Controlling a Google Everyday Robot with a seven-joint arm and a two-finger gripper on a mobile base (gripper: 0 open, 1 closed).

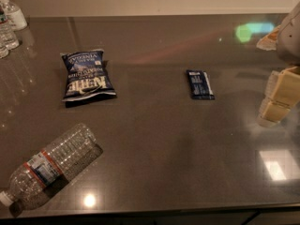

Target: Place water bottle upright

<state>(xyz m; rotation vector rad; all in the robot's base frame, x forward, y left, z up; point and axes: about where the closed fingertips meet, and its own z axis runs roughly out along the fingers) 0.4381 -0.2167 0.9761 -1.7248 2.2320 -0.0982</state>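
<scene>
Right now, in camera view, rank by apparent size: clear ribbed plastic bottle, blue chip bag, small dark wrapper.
Clear ribbed water bottle (nearest, so unsure)
Blue chip bag
Small dark wrapper
The gripper: right edge.

I see a clear ribbed plastic water bottle [49, 165] with a white cap and a red-edged white-and-blue label; a dark blue foil chip bag [87, 75] lettered white; a small flat navy packet [200, 84]; the glossy grey-brown worktop [159, 139]; and my cream-yellow hand [275, 103] at the right edge.

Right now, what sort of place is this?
Likely a break-room or kitchen counter: dark polished countertop, chip bag, snack packet, water bottle lying on its side. The gripper hangs at the right edge.
</scene>
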